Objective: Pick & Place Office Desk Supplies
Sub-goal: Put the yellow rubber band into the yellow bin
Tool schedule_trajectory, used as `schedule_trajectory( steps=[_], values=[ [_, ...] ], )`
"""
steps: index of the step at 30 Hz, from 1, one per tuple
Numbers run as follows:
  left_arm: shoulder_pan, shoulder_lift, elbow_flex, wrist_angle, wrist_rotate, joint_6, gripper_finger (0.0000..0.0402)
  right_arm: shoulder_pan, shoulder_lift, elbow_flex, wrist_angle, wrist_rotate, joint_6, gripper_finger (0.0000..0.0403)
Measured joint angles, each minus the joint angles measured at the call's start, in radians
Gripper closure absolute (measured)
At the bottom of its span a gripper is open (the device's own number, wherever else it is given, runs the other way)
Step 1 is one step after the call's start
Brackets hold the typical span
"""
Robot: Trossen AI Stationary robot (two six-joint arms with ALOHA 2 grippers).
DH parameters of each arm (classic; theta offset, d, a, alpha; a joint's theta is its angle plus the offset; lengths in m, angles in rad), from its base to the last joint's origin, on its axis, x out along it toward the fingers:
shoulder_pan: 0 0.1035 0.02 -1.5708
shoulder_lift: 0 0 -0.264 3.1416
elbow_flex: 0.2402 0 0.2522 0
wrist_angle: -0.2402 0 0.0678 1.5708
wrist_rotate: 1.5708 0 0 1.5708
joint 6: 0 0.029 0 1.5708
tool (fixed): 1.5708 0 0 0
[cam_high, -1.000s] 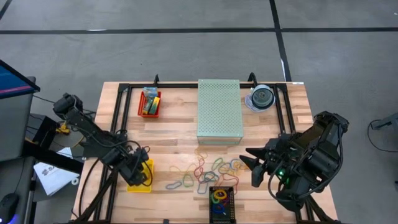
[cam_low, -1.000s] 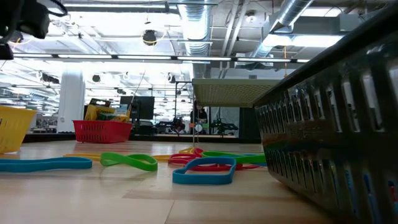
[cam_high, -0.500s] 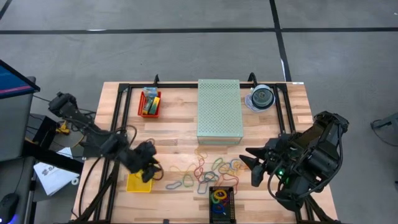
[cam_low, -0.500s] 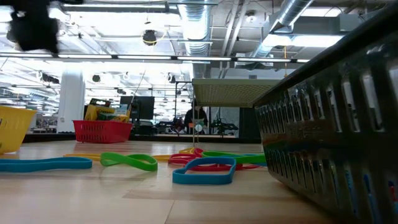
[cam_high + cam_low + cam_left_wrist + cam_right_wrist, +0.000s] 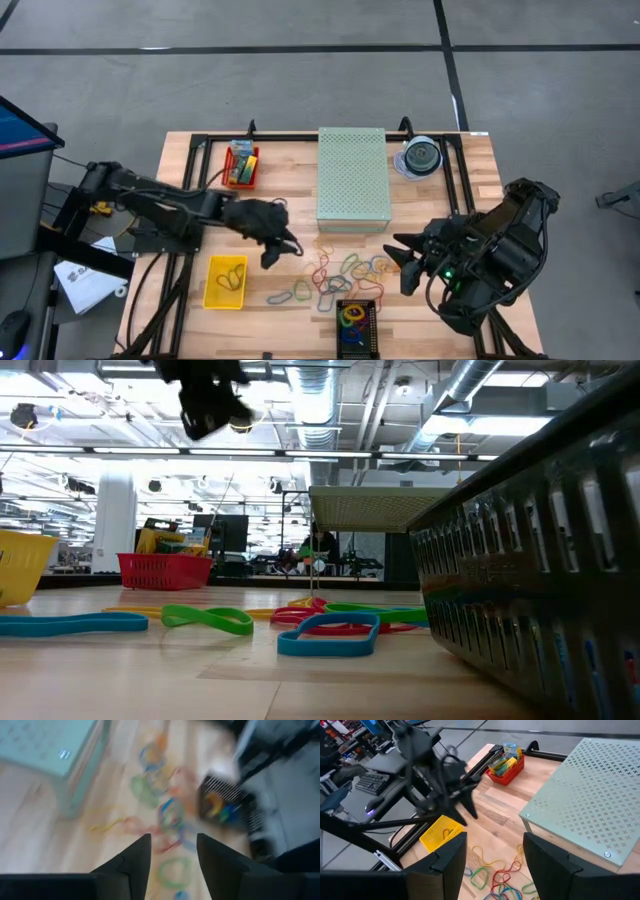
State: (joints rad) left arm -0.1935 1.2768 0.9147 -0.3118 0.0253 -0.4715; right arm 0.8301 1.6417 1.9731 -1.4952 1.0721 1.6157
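Loose rubber bands in several colours lie flat on the wooden table near its front; they also show in the low view as rubber bands and in my left wrist view as rubber bands. My left gripper hovers open above the pile's left edge, empty, and shows as my left gripper and left gripper. My right gripper waits open at the pile's right side, empty, with its fingers wide apart. Crayon boxes stand in a red basket. One band lies in the yellow basket.
A pale green perforated box stands at the table's far middle, with a clear disc case to its right. A black basket holding bands sits at the near edge. Black rails run along the left and far sides.
My left gripper has swung from above the yellow basket toward the table's right and a little toward the far edge, turning as it went. It now hangs over the left edge of the band pile. The yellow basket, uncovered, shows a band inside.
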Motion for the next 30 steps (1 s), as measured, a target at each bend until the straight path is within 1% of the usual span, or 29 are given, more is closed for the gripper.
schedule_trajectory(
  steps=[3,6,10,16,22,30],
  values=[
    [0.014,0.063,0.030,-0.107,0.008,0.095,0.0245,-0.002,0.000,0.000,0.010,0.000,0.000,0.0212],
    [0.013,0.122,0.038,-0.140,0.009,0.155,0.0249,-0.009,0.000,0.000,0.016,-0.002,0.004,0.0212],
    [-0.010,0.188,0.038,-0.134,0.011,0.201,0.0258,-0.014,0.000,0.000,0.017,-0.005,0.007,0.0212],
    [-0.019,0.283,0.039,-0.082,0.014,0.206,0.0262,-0.028,0.000,0.000,0.016,-0.013,0.016,0.0212],
    [0.007,0.344,0.039,-0.069,-0.018,0.233,0.0262,-0.035,0.000,0.000,0.016,-0.023,0.016,0.0212],
    [0.034,0.405,0.039,-0.064,-0.008,0.283,0.0262,-0.035,0.000,0.000,0.015,-0.025,0.018,0.0212]
  ],
)
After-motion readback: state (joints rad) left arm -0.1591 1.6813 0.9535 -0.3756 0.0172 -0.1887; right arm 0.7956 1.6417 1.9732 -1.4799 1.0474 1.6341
